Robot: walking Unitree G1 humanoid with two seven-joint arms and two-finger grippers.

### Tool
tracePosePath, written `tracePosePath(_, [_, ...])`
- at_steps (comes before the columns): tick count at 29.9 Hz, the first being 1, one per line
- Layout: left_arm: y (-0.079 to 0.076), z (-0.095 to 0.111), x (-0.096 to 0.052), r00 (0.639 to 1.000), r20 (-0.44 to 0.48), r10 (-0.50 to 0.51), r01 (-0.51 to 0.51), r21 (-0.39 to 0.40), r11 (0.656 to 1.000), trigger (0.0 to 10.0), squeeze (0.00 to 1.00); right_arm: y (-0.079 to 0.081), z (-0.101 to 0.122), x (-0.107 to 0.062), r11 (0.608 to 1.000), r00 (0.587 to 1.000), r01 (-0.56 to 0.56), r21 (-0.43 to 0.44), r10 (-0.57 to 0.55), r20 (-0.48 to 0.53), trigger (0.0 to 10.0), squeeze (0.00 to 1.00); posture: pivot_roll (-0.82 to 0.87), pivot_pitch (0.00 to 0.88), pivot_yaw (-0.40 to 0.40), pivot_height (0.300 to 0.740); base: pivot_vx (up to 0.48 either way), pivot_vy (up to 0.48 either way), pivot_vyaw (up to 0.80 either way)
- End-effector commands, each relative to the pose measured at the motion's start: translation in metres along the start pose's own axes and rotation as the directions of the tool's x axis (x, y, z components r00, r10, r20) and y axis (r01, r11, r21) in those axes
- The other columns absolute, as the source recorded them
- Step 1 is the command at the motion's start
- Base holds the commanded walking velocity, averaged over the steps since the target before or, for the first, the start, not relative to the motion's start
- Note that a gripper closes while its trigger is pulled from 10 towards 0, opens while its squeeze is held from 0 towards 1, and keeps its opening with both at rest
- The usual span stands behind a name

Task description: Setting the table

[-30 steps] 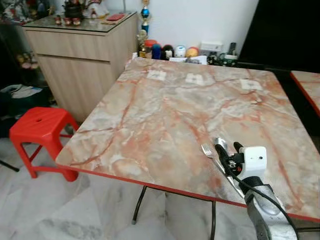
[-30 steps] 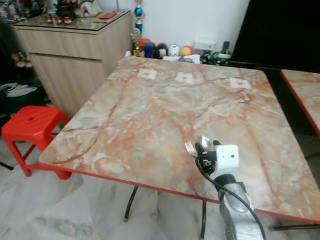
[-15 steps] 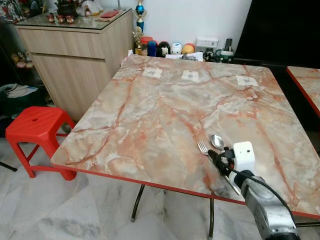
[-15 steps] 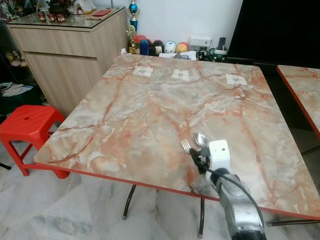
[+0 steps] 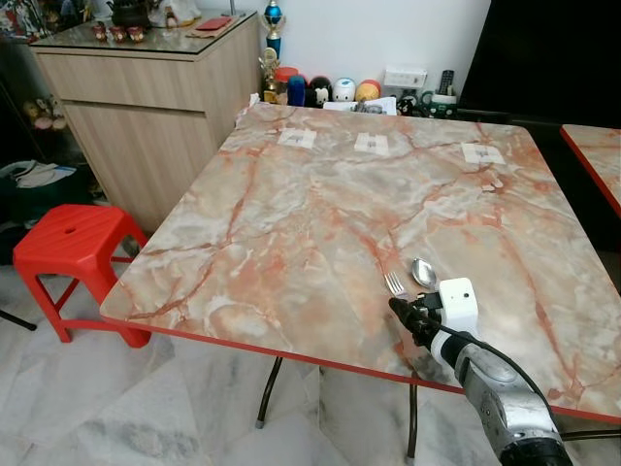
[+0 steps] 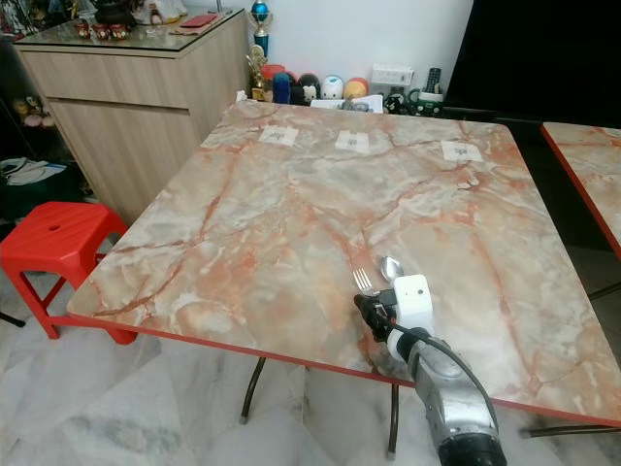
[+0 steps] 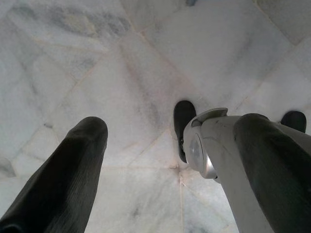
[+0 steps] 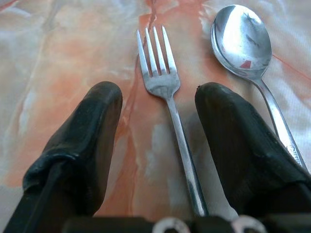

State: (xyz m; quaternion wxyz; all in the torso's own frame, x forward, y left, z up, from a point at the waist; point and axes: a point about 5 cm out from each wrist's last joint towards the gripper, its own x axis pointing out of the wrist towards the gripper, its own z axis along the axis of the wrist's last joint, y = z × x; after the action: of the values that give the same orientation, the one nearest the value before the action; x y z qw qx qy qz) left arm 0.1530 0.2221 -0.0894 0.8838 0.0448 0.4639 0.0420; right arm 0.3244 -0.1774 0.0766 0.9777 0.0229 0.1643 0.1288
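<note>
A silver fork (image 8: 163, 77) and a silver spoon (image 8: 240, 36) lie side by side on the pink marble table (image 5: 320, 194), near its front edge; both show small in the eye views, fork (image 5: 394, 283) left of spoon (image 5: 423, 272). My right gripper (image 8: 158, 126) is open, low over the table, its two black fingers (image 8: 92, 126) straddling the fork's handle without touching it. The spoon's handle runs just outside the other finger. My left gripper (image 7: 165, 145) hangs open over the floor, holding nothing.
A red plastic stool (image 5: 68, 243) stands left of the table. A wooden cabinet (image 5: 146, 87) is at the back left, small ornaments (image 5: 330, 92) line the wall behind the table. A second table's edge (image 5: 592, 160) shows at the right. Below is white marble floor.
My right gripper has come down over the fork's handle, with the fork and spoon lying on the table. The camera view has shifted slightly.
</note>
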Motion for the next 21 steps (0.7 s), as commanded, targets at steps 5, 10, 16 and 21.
tracePosePath(5, [0.001,-0.005,-0.001,1.0,-0.018,-0.003,0.003,0.009,1.0,10.0,0.0,-0.003,-0.003,0.002,1.0,1.0,0.0,-0.003,0.0,-0.02,4.2,0.0,0.02,0.089,0.0,0.74,0.0,0.0,0.0])
tracePosePath(10, [0.001,-0.006,-0.001,1.0,-0.021,-0.003,0.003,0.009,1.0,10.0,0.0,-0.003,-0.007,0.003,1.0,0.999,0.004,-0.006,-0.004,-0.049,10.0,0.0,0.02,0.089,0.0,0.74,0.0,0.0,0.0])
tracePosePath(16, [0.001,-0.006,-0.001,1.0,-0.023,-0.007,0.007,0.007,1.0,10.0,0.0,-0.002,-0.018,0.003,1.0,0.994,-0.007,-0.008,0.006,-0.112,8.7,0.0,0.02,0.09,-0.002,0.74,0.0,0.0,0.0])
tracePosePath(21, [-0.001,-0.006,-0.001,1.0,-0.024,-0.012,0.012,0.006,1.0,10.0,0.0,-0.002,-0.026,0.003,1.0,0.99,-0.008,-0.013,0.006,-0.144,2.3,0.0,0.02,0.09,-0.002,0.74,0.0,0.0,0.0])
